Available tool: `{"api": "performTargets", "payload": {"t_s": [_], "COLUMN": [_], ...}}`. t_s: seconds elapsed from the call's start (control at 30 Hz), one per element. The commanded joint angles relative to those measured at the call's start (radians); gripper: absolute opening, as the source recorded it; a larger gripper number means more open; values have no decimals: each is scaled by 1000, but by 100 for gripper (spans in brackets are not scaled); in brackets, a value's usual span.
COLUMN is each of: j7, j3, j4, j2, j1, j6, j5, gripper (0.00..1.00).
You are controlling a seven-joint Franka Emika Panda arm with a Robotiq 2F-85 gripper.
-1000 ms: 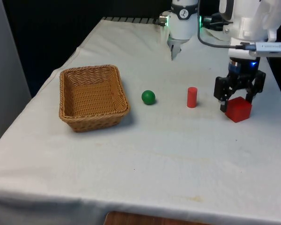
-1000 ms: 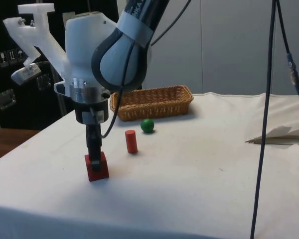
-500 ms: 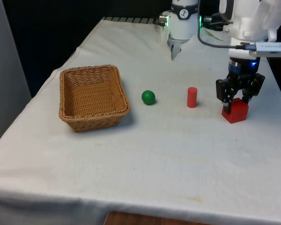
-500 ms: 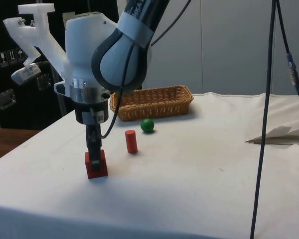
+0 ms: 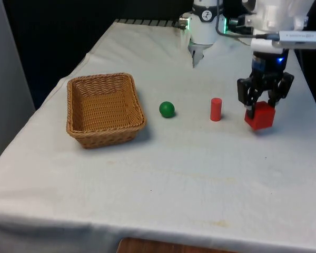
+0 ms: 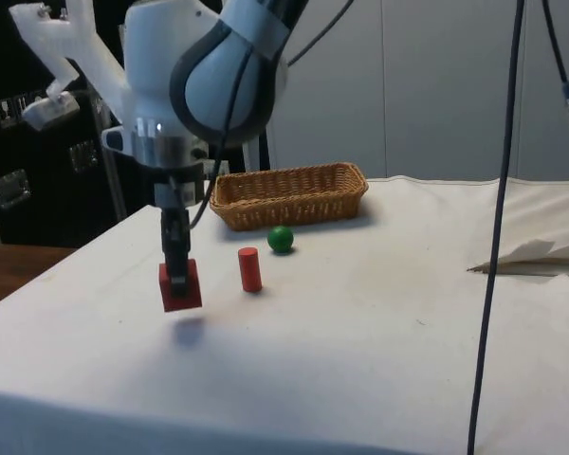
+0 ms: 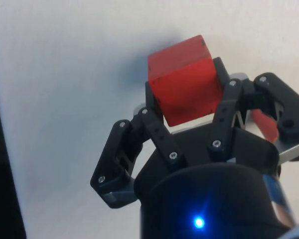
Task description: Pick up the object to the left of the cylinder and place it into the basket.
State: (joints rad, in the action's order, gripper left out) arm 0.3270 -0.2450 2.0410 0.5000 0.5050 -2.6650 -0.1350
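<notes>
Red wooden-looking cube (image 5: 261,115) is clamped between the fingers of the black two-finger gripper (image 5: 263,105), hanging just above the white tablecloth (image 5: 200,174) with its shadow under it in the side view, near the tabletop's edge on the front view's right. The small red cylinder (image 5: 216,109) stands upright near it, then a green ball (image 5: 167,109), then the woven wicker basket (image 5: 102,109) toward the opposite edge, all well apart.
</notes>
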Motion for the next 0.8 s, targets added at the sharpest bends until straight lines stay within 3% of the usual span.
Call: {"api": "performTargets", "payload": {"t_s": [0.0, 0.3, 0.33, 0.37, 0.6, 0.77], "j7": [-5, -10, 0, -10, 1, 7], "j3": [-8, -13, -5, -14, -20, -41], "j4": [3, 0, 0, 0, 0, 4], "j2": [-15, -67, -64, -71, -99, -123], "j1": [5, 6, 0, 6, 0, 0], "j6": [13, 62, 55, 65, 89, 114], "j5": [9, 12, 1, 12, 1, 11], "gripper": [2, 2, 2, 2, 2, 2]}}
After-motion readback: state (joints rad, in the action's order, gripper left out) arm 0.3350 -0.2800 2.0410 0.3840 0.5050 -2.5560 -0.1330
